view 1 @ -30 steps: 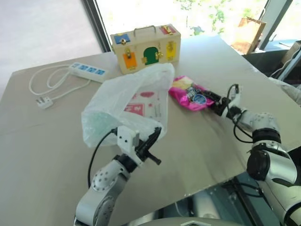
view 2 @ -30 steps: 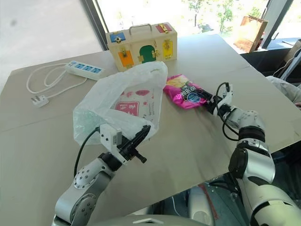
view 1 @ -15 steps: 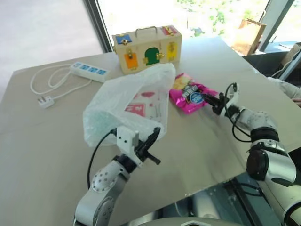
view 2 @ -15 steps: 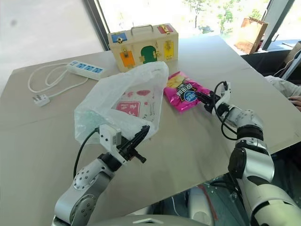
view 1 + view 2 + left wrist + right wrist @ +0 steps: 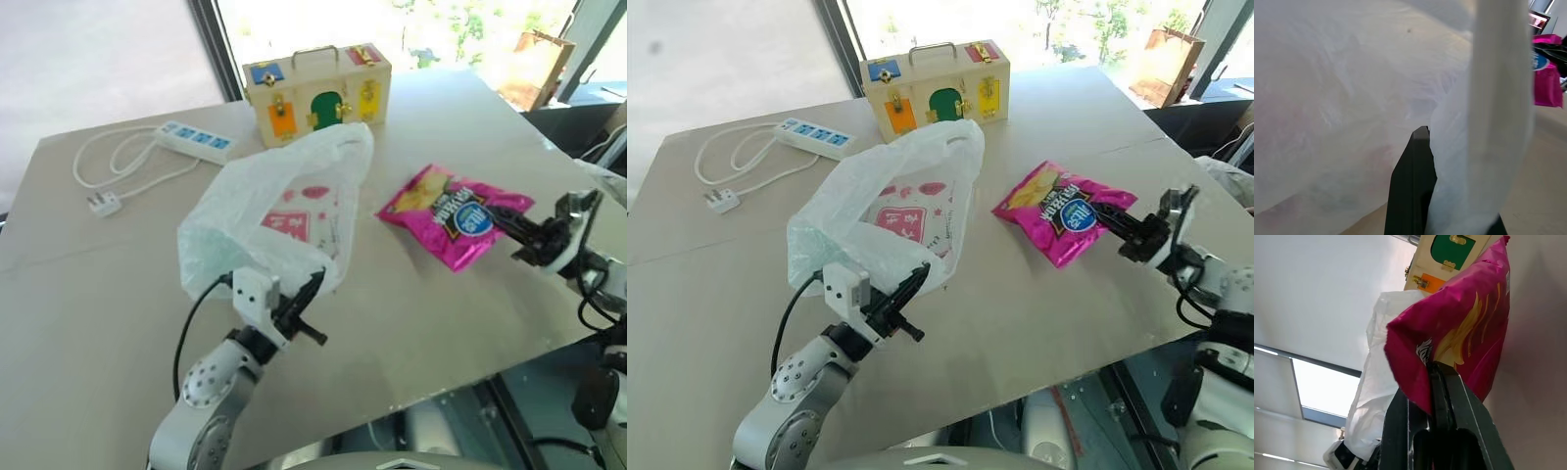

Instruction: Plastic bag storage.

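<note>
The plastic bag (image 5: 269, 211), thin, white and crinkly with a red-pink print, stands puffed up on the table in front of the wooden box (image 5: 315, 93). My left gripper (image 5: 312, 291) is shut on the bag's near edge, and the left wrist view shows a black finger (image 5: 1413, 186) pressed against the white film (image 5: 1342, 88). To the right, my right gripper (image 5: 505, 217) is shut on one end of the shiny pink snack packet (image 5: 453, 212), which is tilted up off the table. In the right wrist view the packet (image 5: 1459, 328) sits between the closed fingers (image 5: 1400, 421).
A white power strip (image 5: 196, 140) with its cable and plug (image 5: 103, 203) lies at the back left. A brown paper bag (image 5: 544, 59) stands beyond the table's far right corner. The table's front edge (image 5: 460, 377) runs close below both arms.
My right gripper closed on the snack packet and pulled it right and toward me, raising it. The left gripper kept its hold on the bag. The camera shifted slightly.
</note>
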